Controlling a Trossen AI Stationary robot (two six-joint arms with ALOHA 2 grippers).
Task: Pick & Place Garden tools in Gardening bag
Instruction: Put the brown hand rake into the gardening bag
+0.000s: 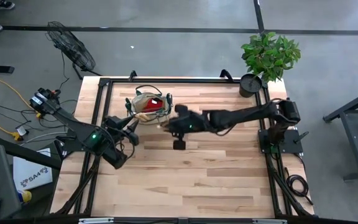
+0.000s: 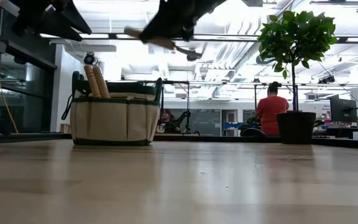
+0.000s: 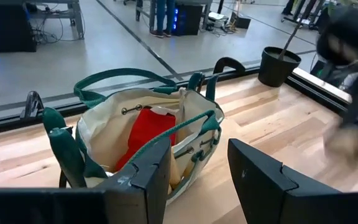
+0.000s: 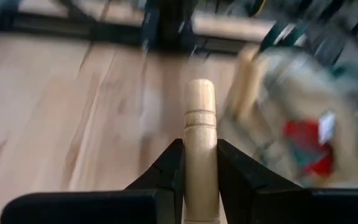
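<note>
The beige gardening bag (image 1: pixel 150 103) with green trim stands at the table's far left-centre. It holds the red spray bottle (image 3: pixel 151 133), and two wooden handles (image 2: pixel 96 81) stick up out of it. My right gripper (image 1: pixel 173 122) is just right of the bag, high above the table, and is shut on a wooden-handled tool (image 4: pixel 201 124). Whether that tool is a trowel or the rake, I cannot tell. My left gripper (image 3: pixel 197 168) is open and empty, on the near side of the bag. My right gripper pinches the tool's wooden handle (image 4: pixel 201 163) between its two fingers, back from its rounded free end (image 4: pixel 201 90). That end sticks out past the fingertips toward the bag. The tool is lifted clear of the table, and a metal part (image 2: pixel 191 55) shows below the gripper.
A potted green plant (image 1: pixel 270 55) in a black pot (image 2: pixel 296 127) stands at the far right corner. The near half of the wooden table (image 1: pixel 185 186) is bare. People and desks show in the room behind.
</note>
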